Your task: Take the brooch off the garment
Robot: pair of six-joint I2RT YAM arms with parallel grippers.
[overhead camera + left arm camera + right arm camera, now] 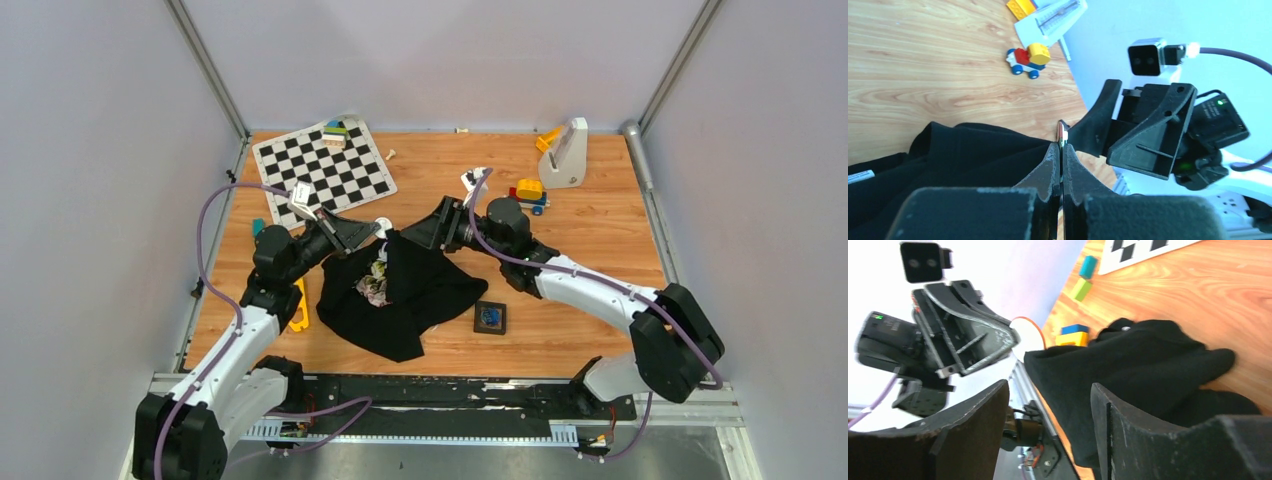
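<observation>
Brooch (490, 318): the only small blue disc I can find sits inside a black square tray (478, 328) on the counter (600, 220), just off the garment's (420, 290) near-right hem and not touching the cloth. I take the white badge in the left tool to be the brooch, so in my judgement the removal itself is still under way and the step in hand is taking hold of the shirt. Left tool (1062, 145), at the garment's far edge: clenched, jaws pressed together on the white round badge, with a thin pale sliver (1062, 132) at the tips. The sliver is the badge seen edge-on. Right tool (1049, 390), also at the far edge and facing the left one: closing, jaws partly open, a bunched fold of cloth ahead of them but nothing gripped. Next move, as I read it: keep the left tool clenched and close the right one on the fold of cloth.
</observation>
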